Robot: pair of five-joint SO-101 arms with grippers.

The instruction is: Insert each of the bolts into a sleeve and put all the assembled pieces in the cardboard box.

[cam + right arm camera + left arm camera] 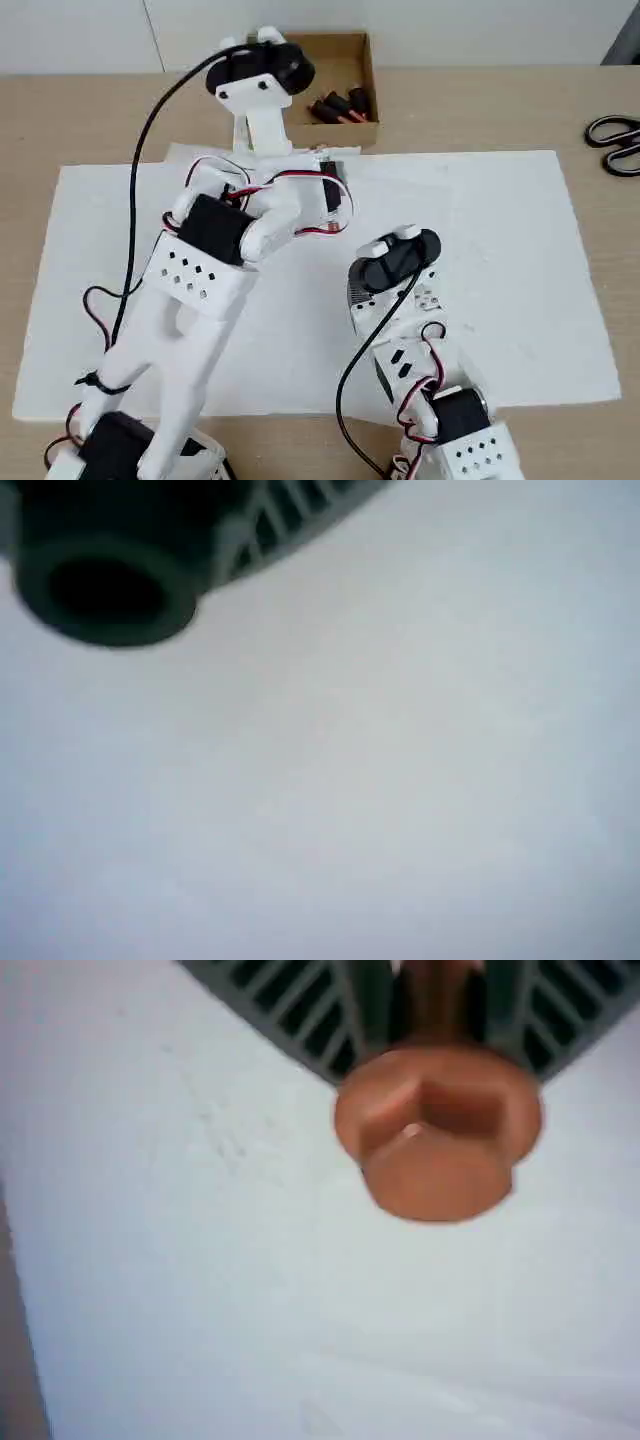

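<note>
Bolt in left jaws, sleeve — right jaws

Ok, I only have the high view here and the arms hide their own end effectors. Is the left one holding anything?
Observer: Yes. In the left wrist view, the left end effector grips an orange bolt by its shank, with the head toward the camera.
Operator: And the right one?
Observer: The right end effector holds a black sleeve, with its open end facing the wrist camera.
Operator: Anything inside that sleeve?
Observer: Its bore looks dark, and I see no bolt in it.
</note>
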